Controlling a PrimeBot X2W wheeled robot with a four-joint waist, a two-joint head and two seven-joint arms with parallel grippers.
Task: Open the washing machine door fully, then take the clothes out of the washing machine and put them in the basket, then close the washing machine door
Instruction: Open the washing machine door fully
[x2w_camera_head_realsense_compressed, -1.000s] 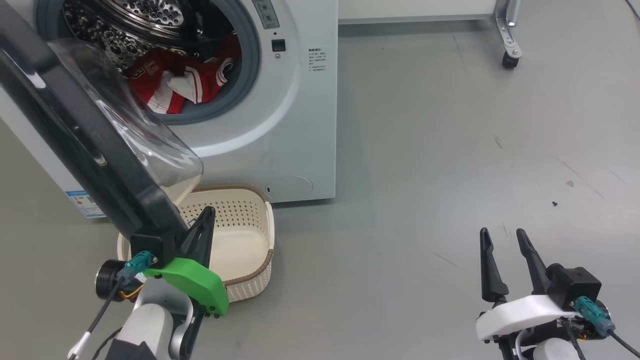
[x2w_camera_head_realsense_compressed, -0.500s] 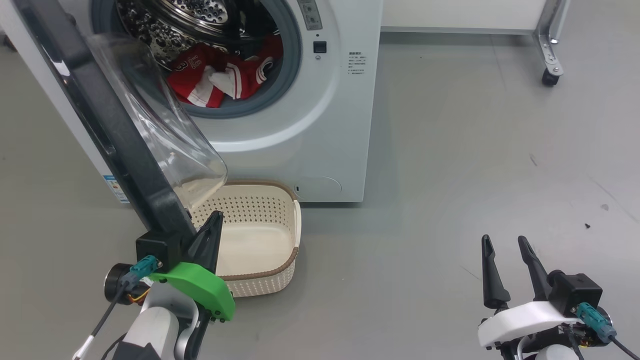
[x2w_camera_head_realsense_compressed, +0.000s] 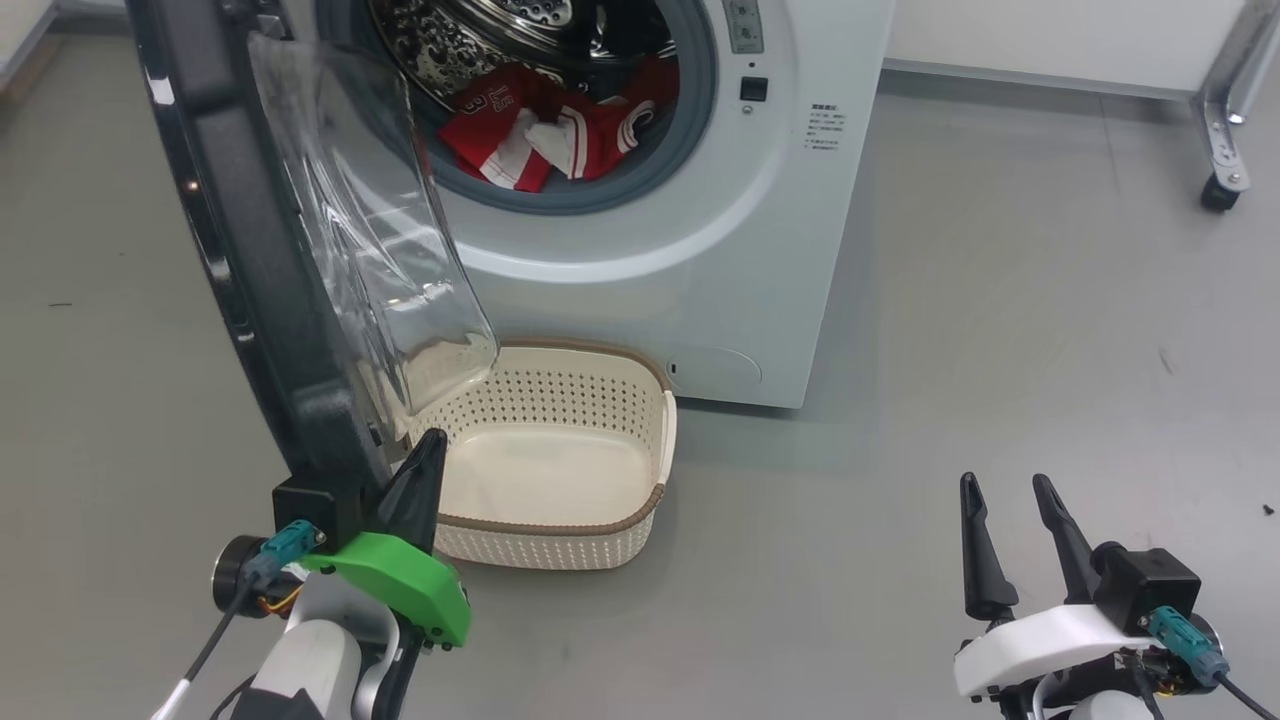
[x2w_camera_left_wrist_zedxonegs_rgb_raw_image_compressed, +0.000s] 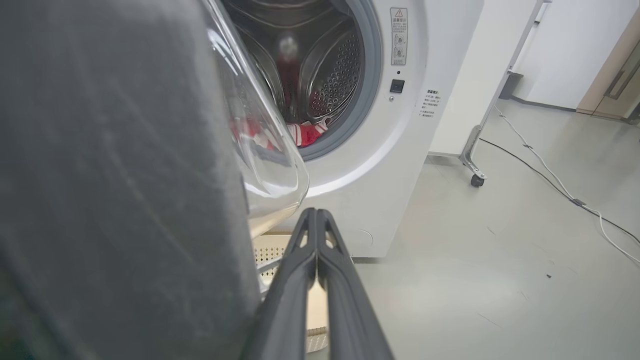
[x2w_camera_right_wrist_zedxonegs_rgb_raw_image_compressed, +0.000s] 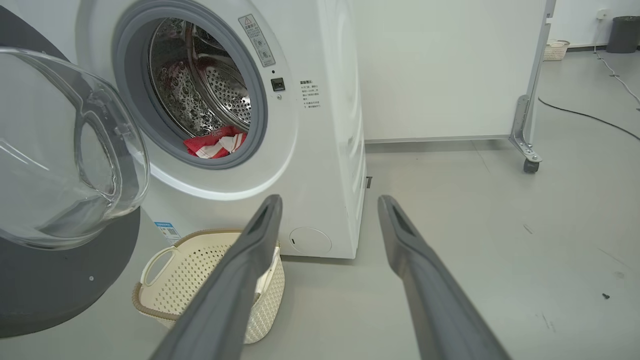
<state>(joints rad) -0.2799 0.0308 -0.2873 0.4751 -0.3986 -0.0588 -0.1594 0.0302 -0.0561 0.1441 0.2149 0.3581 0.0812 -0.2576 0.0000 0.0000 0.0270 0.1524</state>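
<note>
Door-opening step. My left gripper (x2w_camera_head_realsense_compressed: 432, 447), pressed together, sits at the edge of the washing machine door (x2w_camera_head_realsense_compressed: 250, 250); contact unclear. My right gripper (x2w_camera_head_realsense_compressed: 1005, 490) is spread, idle. Next: push the door wider, then reach for the clothes (x2w_camera_head_realsense_compressed: 555, 130).

Grey floor (x2w_camera_head_realsense_compressed: 1000, 340) carried the washing machine (x2w_camera_head_realsense_compressed: 720, 270), the basket (x2w_camera_head_realsense_compressed: 545, 548) sat just in front of it, and a castor (x2w_camera_head_realsense_compressed: 1217, 193) stood well apart on the right.

Left end effector (x2w_camera_head_realsense_compressed: 432, 442) pinched closed — right end effector (x2w_camera_head_realsense_compressed: 1004, 483) spread wide.
</note>
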